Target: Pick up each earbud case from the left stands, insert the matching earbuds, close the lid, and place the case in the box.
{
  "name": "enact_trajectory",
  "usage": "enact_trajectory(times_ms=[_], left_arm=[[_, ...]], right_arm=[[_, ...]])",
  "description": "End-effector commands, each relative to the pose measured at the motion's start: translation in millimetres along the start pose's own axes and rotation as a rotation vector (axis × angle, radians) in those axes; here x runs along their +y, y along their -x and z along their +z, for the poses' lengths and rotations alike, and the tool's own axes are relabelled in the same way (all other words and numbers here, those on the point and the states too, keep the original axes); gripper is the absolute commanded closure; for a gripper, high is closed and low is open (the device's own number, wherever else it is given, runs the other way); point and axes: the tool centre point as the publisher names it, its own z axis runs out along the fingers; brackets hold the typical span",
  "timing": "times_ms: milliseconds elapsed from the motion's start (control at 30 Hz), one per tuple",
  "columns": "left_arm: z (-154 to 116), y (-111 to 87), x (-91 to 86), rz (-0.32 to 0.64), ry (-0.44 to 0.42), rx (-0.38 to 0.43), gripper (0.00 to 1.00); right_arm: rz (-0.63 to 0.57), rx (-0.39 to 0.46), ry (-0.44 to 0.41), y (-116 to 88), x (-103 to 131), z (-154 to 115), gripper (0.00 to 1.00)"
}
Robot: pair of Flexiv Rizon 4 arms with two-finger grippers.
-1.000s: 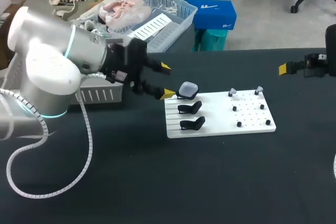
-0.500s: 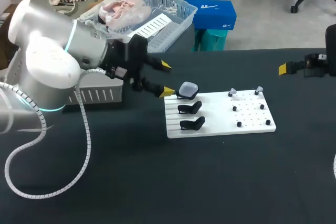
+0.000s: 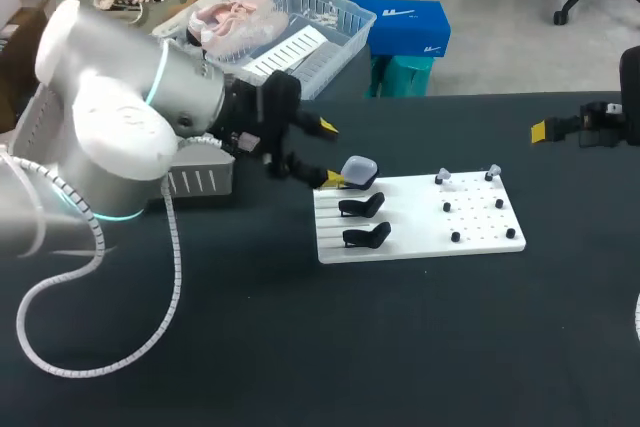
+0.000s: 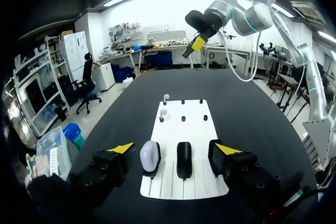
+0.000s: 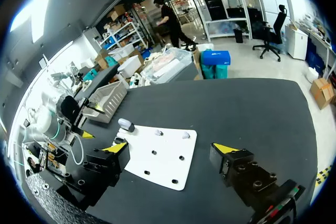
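Left hand (image 3: 330, 154) was released, fingers spread, just short of the pale rounded earbud case (image 3: 359, 169) perched at the white slotted board's (image 3: 420, 237) left rear corner. Right hand (image 5: 170, 148) was also released, well apart over the black surface (image 3: 300, 347).

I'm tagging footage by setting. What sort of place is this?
Probably a robotics lab workbench: the robot's left gripper and right gripper hang over a black table, where a white fixture board holds an earbud case.
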Motion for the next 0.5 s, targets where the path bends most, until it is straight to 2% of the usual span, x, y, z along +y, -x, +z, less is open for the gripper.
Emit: enact_trajectory(times_ms=[33, 200, 500], left_arm=[[21.0, -11.5, 8.9, -0.041, 0.006, -0.029, 0.00], [28.8, -26.6, 12.9, -0.115, 0.022, -0.065, 0.00], [34.3, -43.7, 16.4, -0.126, 0.032, -0.075, 0.00]], right_arm=[[-0.001, 0.000, 0.001, -0.2, -0.5, -0.1, 0.00], [-0.001, 0.000, 0.001, -0.2, -0.5, -0.1, 0.00], [-0.001, 0.000, 0.001, -0.2, -0.5, -0.1, 0.00]])
